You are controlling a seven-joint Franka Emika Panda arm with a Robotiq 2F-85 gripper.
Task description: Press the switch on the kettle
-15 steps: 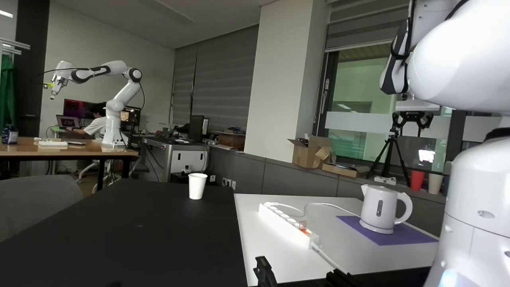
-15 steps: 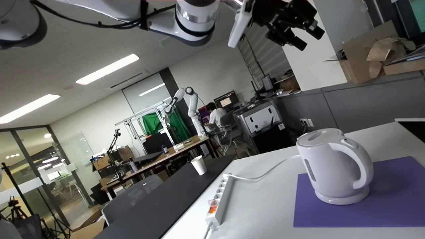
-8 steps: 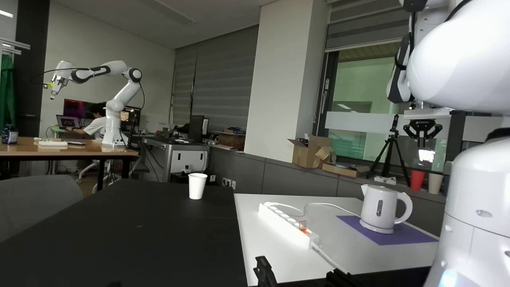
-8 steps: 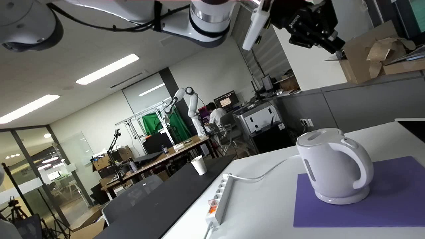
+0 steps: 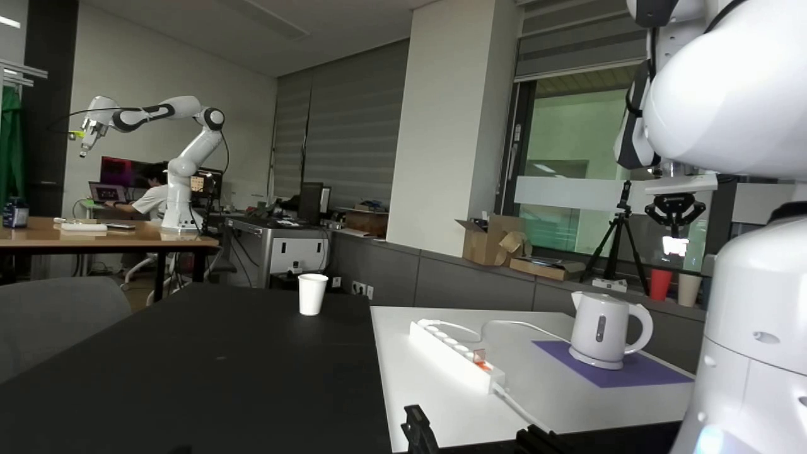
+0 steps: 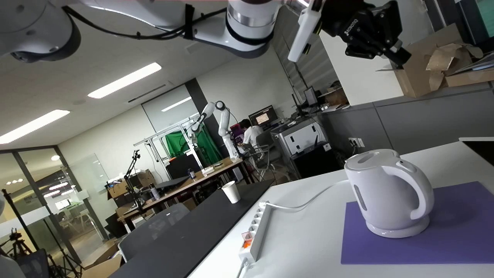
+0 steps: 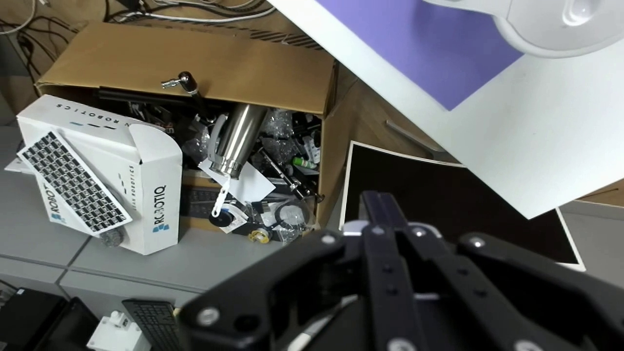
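Both exterior views show the kettle (image 6: 382,197) upright: white, rounded, loop-handled; the pincer (image 7: 379,199) is clenched.

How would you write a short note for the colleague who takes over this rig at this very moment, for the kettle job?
Tool: shut, holding nothing that shows, up in the air and apart from the kettle.
Things: the kettle stands upright on the mat, on the white table; its cord runs to the power strip.
Done: the tool is closed; no contact with the kettle shows. I cannot make out the switch, so its setting is unknown.
Left: probably bring the tool to the kettle, find the switch and press it.
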